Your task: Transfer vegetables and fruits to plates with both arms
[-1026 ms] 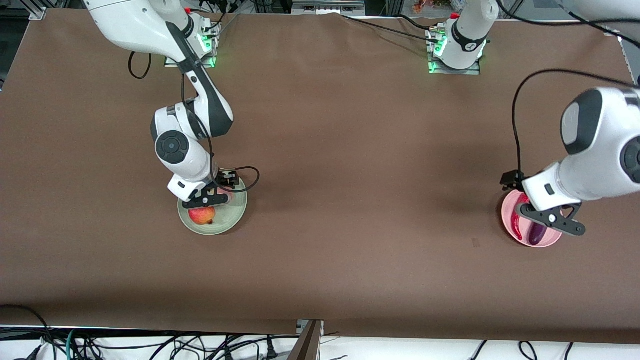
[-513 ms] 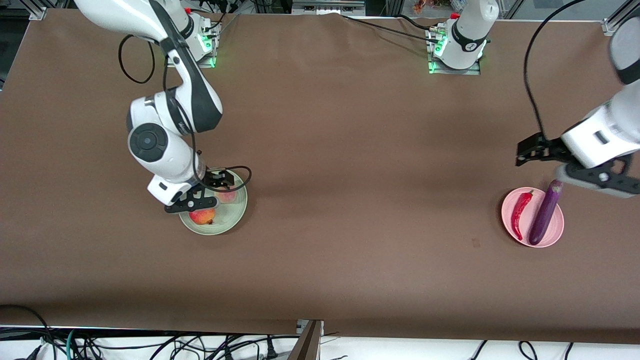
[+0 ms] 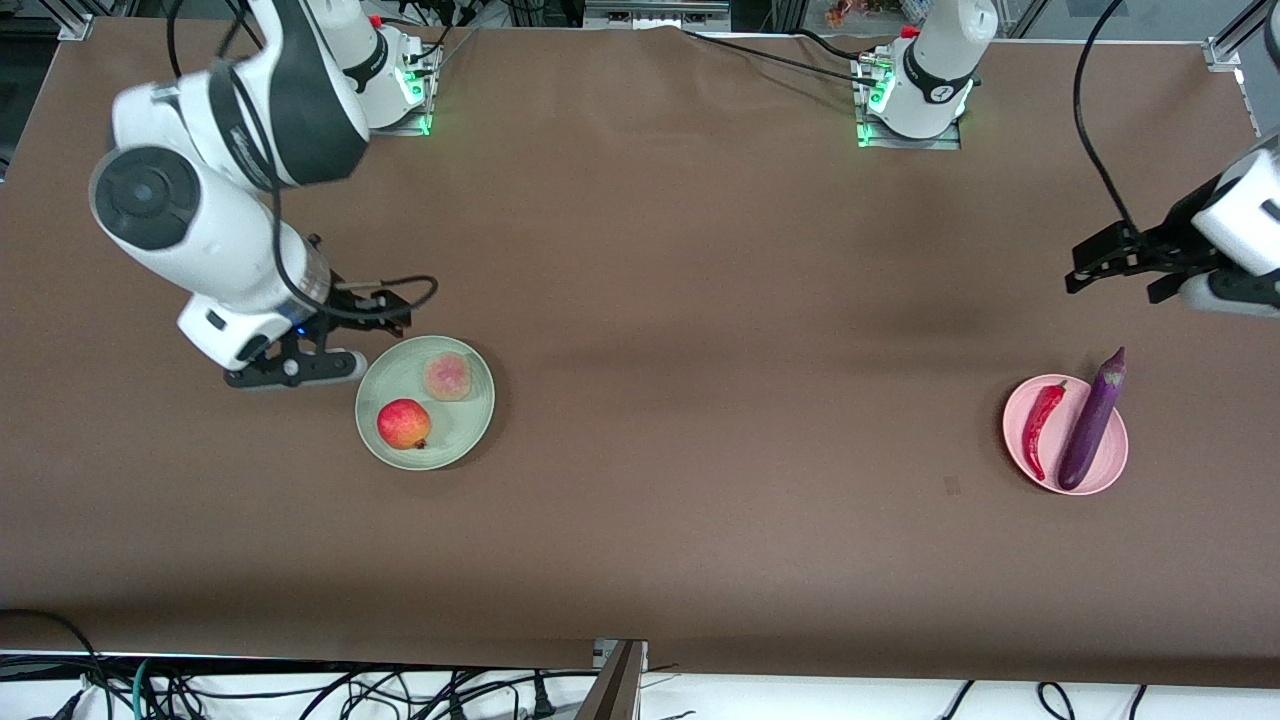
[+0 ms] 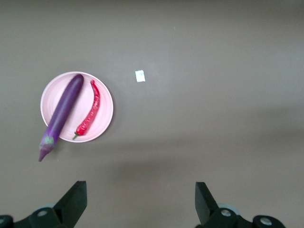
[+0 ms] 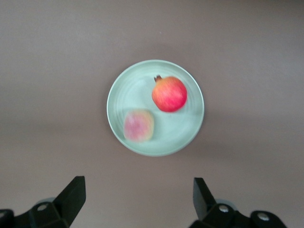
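Observation:
The mint green plate (image 3: 462, 438) holds the red-and-yellow fruit (image 3: 403, 423) and the paler blushed fruit (image 3: 448, 377). The pink plate (image 3: 1110, 452) holds the red chili (image 3: 1040, 428) and the purple eggplant (image 3: 1090, 420), whose stem end overhangs the rim. My right gripper (image 3: 295, 372) is open and empty over the table beside the mint plate. My left gripper (image 3: 1235, 297) is open and empty over the table beside the pink plate. The right wrist view shows open fingers (image 5: 72, 194), the mint plate (image 5: 190, 129) and both fruits. The left wrist view shows open fingers (image 4: 76, 194), the pink plate (image 4: 105, 107), the eggplant (image 4: 64, 111) and the chili (image 4: 90, 111).
A small white scrap (image 4: 140, 76) lies on the brown table beside the pink plate. The two arm bases (image 3: 910, 100) stand along the table's edge farthest from the front camera. Cables hang below the table's near edge.
Both grippers have risen and drawn away from their plates. The left gripper let go of the eggplant, which now lies on the pink plate. The right gripper moved off the mint plate.

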{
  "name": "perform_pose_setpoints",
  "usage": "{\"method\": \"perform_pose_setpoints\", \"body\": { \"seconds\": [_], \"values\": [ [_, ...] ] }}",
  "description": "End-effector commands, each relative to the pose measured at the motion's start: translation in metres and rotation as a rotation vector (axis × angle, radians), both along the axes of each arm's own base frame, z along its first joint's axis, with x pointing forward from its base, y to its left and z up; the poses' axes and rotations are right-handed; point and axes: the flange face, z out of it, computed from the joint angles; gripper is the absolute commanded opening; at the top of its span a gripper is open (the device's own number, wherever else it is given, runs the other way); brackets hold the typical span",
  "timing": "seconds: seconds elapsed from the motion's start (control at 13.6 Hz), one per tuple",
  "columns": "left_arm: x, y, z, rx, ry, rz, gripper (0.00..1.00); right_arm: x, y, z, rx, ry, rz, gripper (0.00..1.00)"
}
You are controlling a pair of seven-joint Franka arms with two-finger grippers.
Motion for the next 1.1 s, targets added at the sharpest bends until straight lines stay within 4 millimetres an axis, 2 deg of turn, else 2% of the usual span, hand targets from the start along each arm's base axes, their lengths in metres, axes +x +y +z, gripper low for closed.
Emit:
{"method": "perform_pose_setpoints", "body": {
  "seconds": [0.0,0.15,0.29,0.44,0.59,0.73,1.03],
  "values": [
    [-0.013,-0.023,0.023,0.059,-0.040,-0.035,1.00,-0.029,-0.019,0.052,0.021,0.008,-0.012,1.00],
    [-0.011,-0.023,0.031,0.078,0.036,-0.035,1.00,-0.045,-0.044,0.076,0.061,-0.012,-0.052,1.00],
    [-0.020,-0.023,0.032,0.079,0.099,-0.043,1.00,-0.057,-0.076,0.084,0.088,-0.008,-0.099,1.00],
    [-0.019,-0.023,0.033,0.079,0.096,-0.041,1.00,-0.062,-0.110,0.093,0.095,0.003,-0.075,1.00],
    [-0.018,-0.023,0.034,0.080,0.081,-0.042,1.00,-0.067,-0.133,0.101,0.099,0.009,-0.074,1.00],
    [-0.015,-0.022,0.035,0.081,0.067,-0.038,1.00,-0.071,-0.137,0.105,0.096,0.021,-0.073,1.00],
    [-0.015,-0.030,0.035,0.079,0.063,-0.067,1.00,-0.069,-0.133,0.105,0.083,0.012,-0.070,1.00]
  ]
}}
